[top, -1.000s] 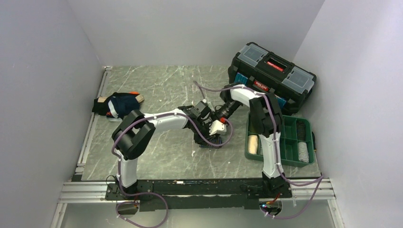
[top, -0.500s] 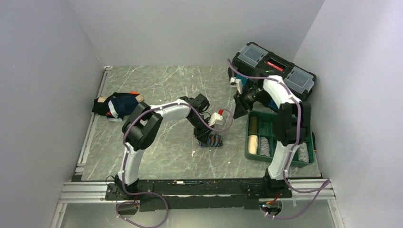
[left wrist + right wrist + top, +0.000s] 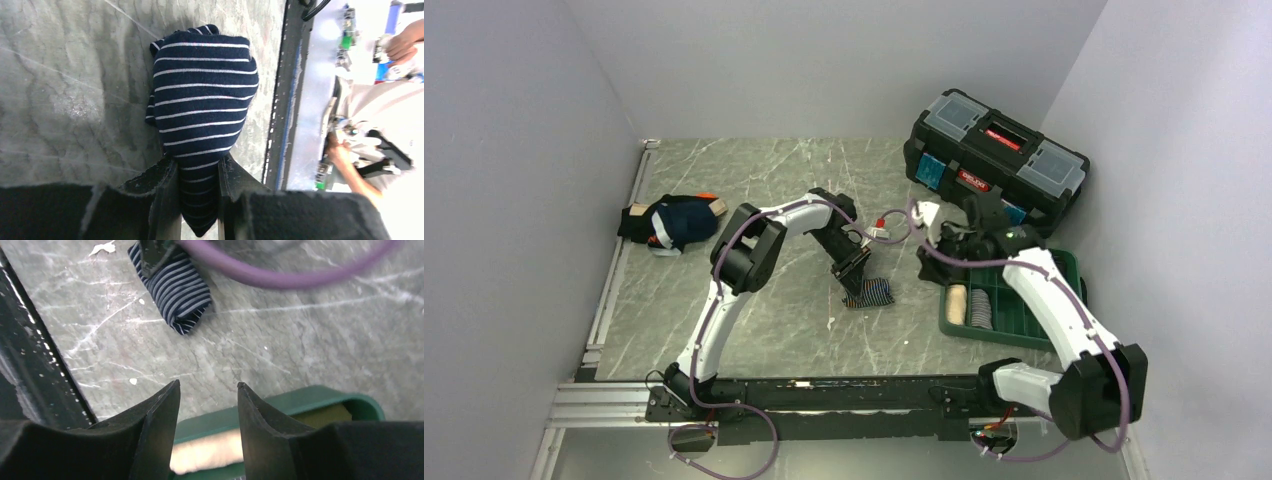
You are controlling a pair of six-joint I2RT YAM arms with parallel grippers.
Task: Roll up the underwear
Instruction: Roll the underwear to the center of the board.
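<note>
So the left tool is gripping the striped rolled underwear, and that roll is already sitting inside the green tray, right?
Not quite. The left tool does grip the striped underwear, but the roll lies on the table, left of the green tray, not inside it. The top external view shows the gap between them.

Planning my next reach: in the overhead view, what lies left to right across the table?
From left: pile of dark underwear → striped rolled underwear, pinched by the left hand → open right hand → green tray. The toolbox is left out; it overlaps the tray.
</note>
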